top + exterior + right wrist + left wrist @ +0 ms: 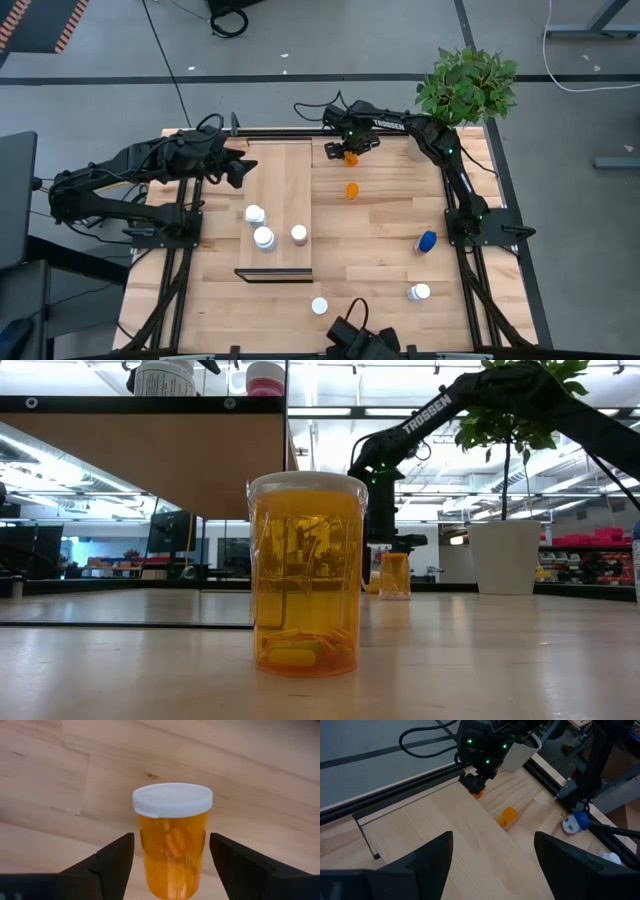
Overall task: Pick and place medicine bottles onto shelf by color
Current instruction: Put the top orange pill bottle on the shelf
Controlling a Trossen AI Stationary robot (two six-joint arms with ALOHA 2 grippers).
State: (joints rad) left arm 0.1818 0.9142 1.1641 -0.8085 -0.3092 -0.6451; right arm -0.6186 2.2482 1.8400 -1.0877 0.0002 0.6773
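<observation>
Orange bottle [172, 840] (on its side) between right end effector [172, 865] fingers.

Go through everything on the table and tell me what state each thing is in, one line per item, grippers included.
Left gripper: open, empty, over the shelf.
Right gripper: open, straddling an orange bottle lying on its side, no grip visible.
Second orange bottle: standing upside down on the table.
Blue bottle: upright.
Three bottles on shelf: upright.
Near-edge orange bottle: upright, capped.
Plant pot: upright.
</observation>
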